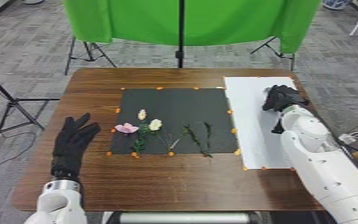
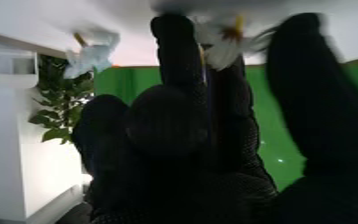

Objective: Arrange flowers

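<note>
Over the white sheet [image 1: 256, 123], at its far right, is my right hand [image 1: 285, 98]. From the right wrist, the same hand [image 2: 177, 127] is curled with a white flower [image 2: 222, 54] between its fingertips; its stem is mostly hidden. A second pale flower [image 2: 93, 58] appears beside the fingers, its support unclear. My left hand [image 1: 74, 138] is open, left of the black mat [image 1: 171, 102]. On the mat lie a pink flower [image 1: 127, 128], a cream flower [image 1: 155, 124], a pale bud [image 1: 142, 114] and green stems [image 1: 207, 137].
Orange markers edge the mat and sheet on the brown table [image 1: 158, 180]. A green curtain [image 1: 140, 22] hangs on stands behind the table. Leafy greenery [image 2: 55, 100] stands in the background of the right wrist view.
</note>
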`<state>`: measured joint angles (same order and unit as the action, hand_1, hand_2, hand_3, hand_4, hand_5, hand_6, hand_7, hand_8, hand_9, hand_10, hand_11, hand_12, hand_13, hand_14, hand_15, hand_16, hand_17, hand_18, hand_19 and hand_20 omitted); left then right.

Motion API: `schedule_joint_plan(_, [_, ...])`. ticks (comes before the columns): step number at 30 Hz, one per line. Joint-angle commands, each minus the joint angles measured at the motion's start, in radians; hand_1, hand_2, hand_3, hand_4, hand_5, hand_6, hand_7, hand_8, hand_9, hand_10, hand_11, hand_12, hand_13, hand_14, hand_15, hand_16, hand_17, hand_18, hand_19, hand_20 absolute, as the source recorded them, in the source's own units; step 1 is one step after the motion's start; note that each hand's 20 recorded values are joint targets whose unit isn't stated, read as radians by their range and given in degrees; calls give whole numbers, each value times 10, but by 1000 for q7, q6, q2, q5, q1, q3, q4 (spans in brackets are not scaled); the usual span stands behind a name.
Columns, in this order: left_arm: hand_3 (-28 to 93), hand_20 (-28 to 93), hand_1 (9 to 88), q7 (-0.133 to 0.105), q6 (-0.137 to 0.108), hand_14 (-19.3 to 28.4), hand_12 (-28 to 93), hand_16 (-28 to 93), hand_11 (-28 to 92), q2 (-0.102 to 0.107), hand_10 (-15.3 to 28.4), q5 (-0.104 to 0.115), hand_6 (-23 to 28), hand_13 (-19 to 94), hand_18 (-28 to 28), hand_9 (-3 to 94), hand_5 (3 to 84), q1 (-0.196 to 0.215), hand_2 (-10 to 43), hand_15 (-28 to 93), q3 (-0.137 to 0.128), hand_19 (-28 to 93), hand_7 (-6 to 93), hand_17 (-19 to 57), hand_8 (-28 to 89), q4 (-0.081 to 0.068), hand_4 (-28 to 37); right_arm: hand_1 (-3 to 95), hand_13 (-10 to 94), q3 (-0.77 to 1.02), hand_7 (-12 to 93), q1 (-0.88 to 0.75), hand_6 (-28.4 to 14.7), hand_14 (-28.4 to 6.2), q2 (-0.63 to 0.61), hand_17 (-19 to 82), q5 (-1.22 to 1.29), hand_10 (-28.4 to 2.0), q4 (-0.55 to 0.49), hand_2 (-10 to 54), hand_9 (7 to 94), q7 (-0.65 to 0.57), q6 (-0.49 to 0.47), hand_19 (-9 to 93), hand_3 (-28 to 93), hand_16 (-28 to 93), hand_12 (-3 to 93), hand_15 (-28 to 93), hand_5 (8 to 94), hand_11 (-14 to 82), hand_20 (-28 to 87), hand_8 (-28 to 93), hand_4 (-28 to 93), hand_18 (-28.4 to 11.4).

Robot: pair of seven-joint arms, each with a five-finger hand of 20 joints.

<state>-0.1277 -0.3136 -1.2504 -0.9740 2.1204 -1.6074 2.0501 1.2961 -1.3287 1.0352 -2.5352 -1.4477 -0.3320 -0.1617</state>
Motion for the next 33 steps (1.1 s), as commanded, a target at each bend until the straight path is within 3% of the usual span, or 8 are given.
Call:
schedule_joint_plan(1, [594, 256, 194, 8, 3, 158, 121, 24, 190, -10, 139, 1, 43, 393, 126, 493, 453, 30, 147, 156, -8, 152, 90, 90, -66, 9, -283, 614, 899, -39, 181, -27, 17, -16, -17, 665, 46, -109, 17, -95, 875, 24, 142, 932, 478, 317, 340, 651, 755, 103, 626, 68, -153, -112])
schedule_joint_plan(7, [591, 256, 196, 15, 4, 158, 120, 24, 190, -5, 138, 0, 44, 392, 126, 492, 452, 25, 147, 155, -8, 151, 89, 91, -66, 8, -283, 665, 928, -93, 189, 1, 3, -8, -64, 691, 128, -87, -117, -95, 935, 38, 269, 932, 492, 323, 386, 635, 818, 87, 621, 108, -158, -103])
schedule_joint_plan(13, [592, 256, 196, 24, 12, 157, 120, 23, 190, -4, 138, -3, 44, 392, 126, 490, 451, 7, 147, 154, 1, 151, 88, 91, -66, 1, -283, 652, 929, -244, 189, 67, 5, -7, -89, 692, 215, -91, -266, -95, 934, 85, 250, 932, 506, 331, 385, 632, 819, 77, 627, 113, -151, -103])
schedule_joint_plan(22, [591, 256, 197, 23, 17, 157, 118, 23, 190, 3, 138, -2, 44, 390, 125, 487, 449, -4, 147, 152, 1, 149, 86, 91, -67, -4, -283, 637, 919, -428, 190, 130, 11, -8, 15, 684, 249, -88, -270, -95, 927, 119, 152, 932, 519, 337, 381, 633, 816, 67, 634, 110, -157, -104])
schedule_joint_plan(28, [594, 256, 194, 14, 15, 156, 115, 22, 190, 0, 139, 0, 45, 389, 125, 485, 447, -6, 145, 150, 4, 147, 83, 91, -68, -8, -283, 626, 913, -497, 190, 133, 15, -10, 30, 678, 228, -91, -283, -95, 920, 132, 112, 932, 522, 339, 381, 634, 808, 62, 637, 111, -158, -106])
schedule_joint_plan(33, [594, 256, 194, 20, 18, 156, 112, 22, 190, -4, 139, -1, 45, 388, 125, 482, 446, -1, 145, 150, 4, 147, 81, 91, -67, -4, -283, 617, 909, -532, 190, 131, 19, -11, 36, 671, 219, -91, -291, -95, 915, 141, 92, 932, 522, 338, 379, 634, 802, 59, 635, 108, -157, -106])
